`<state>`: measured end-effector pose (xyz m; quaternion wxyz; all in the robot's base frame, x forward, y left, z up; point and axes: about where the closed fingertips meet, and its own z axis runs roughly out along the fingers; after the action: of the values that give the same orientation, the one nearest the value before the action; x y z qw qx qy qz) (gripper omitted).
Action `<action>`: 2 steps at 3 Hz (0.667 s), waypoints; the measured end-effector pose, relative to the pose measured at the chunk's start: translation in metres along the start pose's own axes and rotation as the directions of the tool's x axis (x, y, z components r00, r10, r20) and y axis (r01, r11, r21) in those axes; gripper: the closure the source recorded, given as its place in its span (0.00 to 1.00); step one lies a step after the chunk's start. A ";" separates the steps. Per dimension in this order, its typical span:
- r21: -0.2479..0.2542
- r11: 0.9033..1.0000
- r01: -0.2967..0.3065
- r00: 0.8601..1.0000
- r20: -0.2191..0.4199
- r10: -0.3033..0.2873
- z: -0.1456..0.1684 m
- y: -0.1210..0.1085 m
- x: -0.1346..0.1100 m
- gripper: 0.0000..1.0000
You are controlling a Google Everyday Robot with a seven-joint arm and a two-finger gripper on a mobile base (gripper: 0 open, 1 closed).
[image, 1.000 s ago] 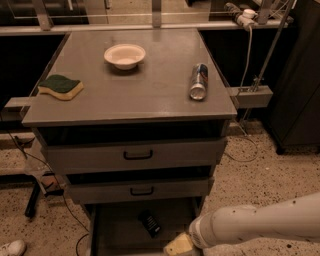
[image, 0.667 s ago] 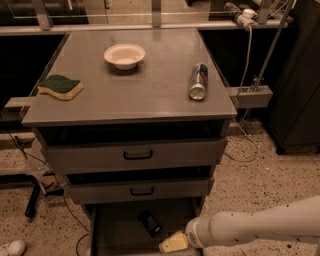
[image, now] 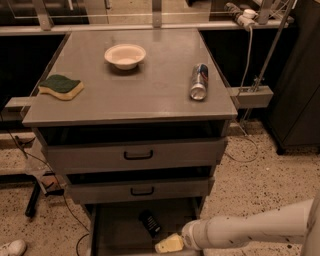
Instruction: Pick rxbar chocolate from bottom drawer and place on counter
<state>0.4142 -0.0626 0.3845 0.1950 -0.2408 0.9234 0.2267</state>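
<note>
This is looking like a lab or test workshop, not a home. A grey metal cabinet (image: 135,157) is standing on a speckled floor (image: 260,175). Thin cables (image: 75,220) are trailing at lower left, and a power strip (image: 240,12) is sitting at upper right with a cord (image: 248,55) dropping from it. A bowl (image: 125,55), sponge (image: 61,86) and can (image: 199,81) are lying on the counter (image: 140,97). A white robot arm (image: 250,230) is reaching in from lower right, its gripper (image: 169,244) sitting at the front of the open bottom drawer (image: 120,230), bottom centre.
</note>
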 end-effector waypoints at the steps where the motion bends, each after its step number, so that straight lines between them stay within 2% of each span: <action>1: -0.035 0.999 -0.017 1.000 -0.014 0.017 0.028 0.005 0.011 0.00; 2: -0.054 0.998 -0.029 1.000 0.004 0.029 0.075 0.008 0.020 0.00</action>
<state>0.4125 -0.0250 0.3157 0.1874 -0.2320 0.9199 0.2546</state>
